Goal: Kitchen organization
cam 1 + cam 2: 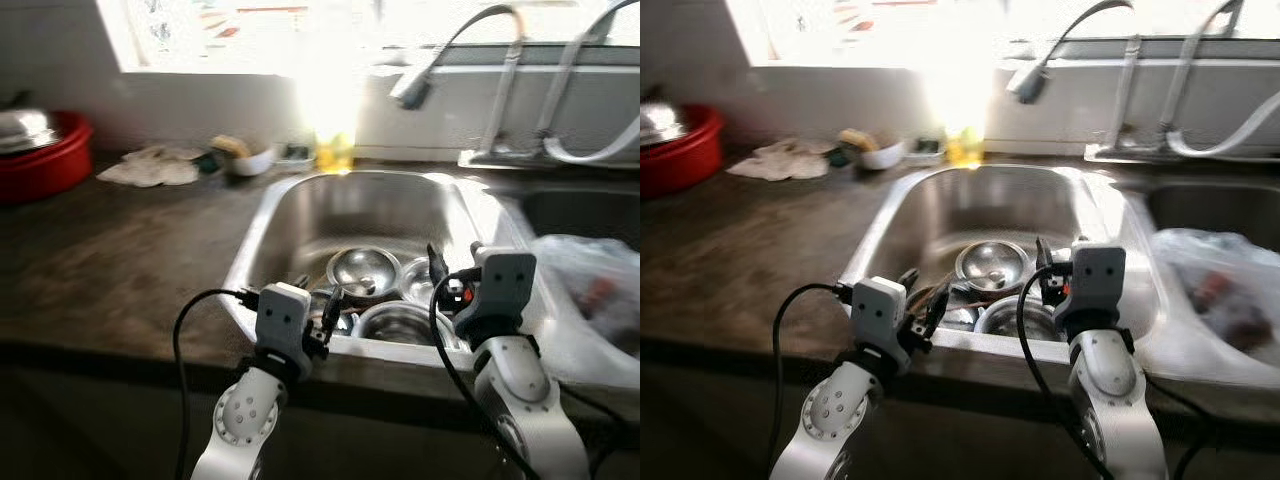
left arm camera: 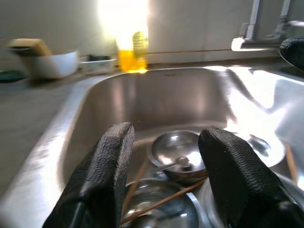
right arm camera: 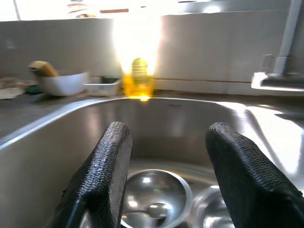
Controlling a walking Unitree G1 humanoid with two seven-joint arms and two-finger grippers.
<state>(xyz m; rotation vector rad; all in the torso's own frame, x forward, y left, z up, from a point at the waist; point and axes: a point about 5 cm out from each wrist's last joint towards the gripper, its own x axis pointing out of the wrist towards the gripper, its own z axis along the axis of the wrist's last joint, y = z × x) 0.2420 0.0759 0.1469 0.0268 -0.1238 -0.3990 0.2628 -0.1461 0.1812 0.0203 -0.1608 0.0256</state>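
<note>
Far left on the dark counter (image 1: 120, 260), a red basin (image 1: 45, 160) with a metal lid on top, then a crumpled white cloth (image 1: 150, 170) and a white bowl (image 1: 250, 160) against the wall. Left gripper (image 2: 164, 166) hangs over the sink's (image 1: 270, 215) front rim, fingers spread wide, nothing between them. Down in the basin lie steel bowls (image 1: 365, 270), one with a spoon in it, and thin wooden sticks across them. A yellow bottle (image 3: 137, 80) glows in the sun behind. Right gripper (image 3: 166, 175) is gaping too, holding nothing, poised above the bowls. Faucet (image 1: 450, 60) arches overhead; a clear plastic bag (image 1: 590, 290) sits far right.
</note>
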